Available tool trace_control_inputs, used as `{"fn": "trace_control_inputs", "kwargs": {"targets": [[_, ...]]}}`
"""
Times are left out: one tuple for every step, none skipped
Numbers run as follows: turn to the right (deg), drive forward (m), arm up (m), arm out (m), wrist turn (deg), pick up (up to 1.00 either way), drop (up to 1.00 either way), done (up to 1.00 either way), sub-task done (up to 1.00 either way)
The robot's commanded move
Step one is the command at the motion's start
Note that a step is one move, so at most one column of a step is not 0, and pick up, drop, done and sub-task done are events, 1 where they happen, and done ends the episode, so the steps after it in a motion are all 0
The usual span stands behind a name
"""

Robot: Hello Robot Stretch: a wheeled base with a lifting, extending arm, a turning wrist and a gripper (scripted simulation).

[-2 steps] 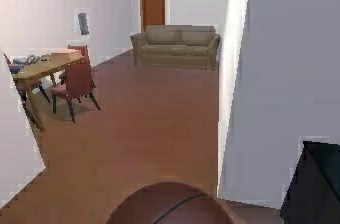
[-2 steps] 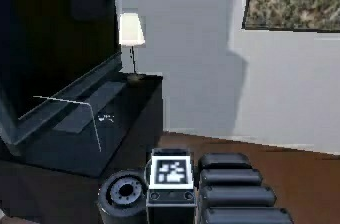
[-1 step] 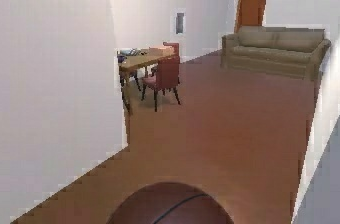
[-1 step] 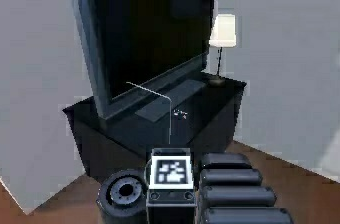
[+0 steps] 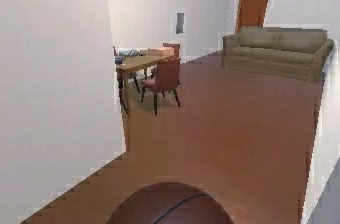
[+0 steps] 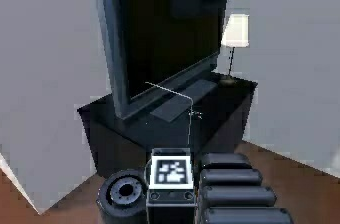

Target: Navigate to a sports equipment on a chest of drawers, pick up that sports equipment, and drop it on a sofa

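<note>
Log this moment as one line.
ahead: basketball at bottom edge | sofa at far end | side: television on dark cabinet

The premises were a private home, living and dining quarters. An olive-green sofa (image 5: pixel 278 50) stood against the far wall beside a brown door (image 5: pixel 250 12). A wooden dining table (image 5: pixel 143 62) with red-upholstered chairs (image 5: pixel 163 82) occupied the near side of the same room. Flooring was reddish-brown wood (image 5: pixel 238 130) throughout, and the walls (image 5: pixel 38 90) were plain and pale. In the arm side view, a large flat-screen television (image 6: pixel 163 45) rested on a dark low cabinet (image 6: pixel 168 125), with a white-shaded table lamp (image 6: pixel 236 35) at the cabinet's far end. All furnishings were domestic.
</note>
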Motion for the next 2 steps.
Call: {"fn": "trace_control_inputs", "kwargs": {"targets": [[21.0, 0.0, 0.0, 0.0, 0.0, 0.0, 0.0, 0.0, 0.0], [0.0, 0.95, 0.0, 0.0, 0.0, 0.0, 0.0, 0.0, 0.0]]}}
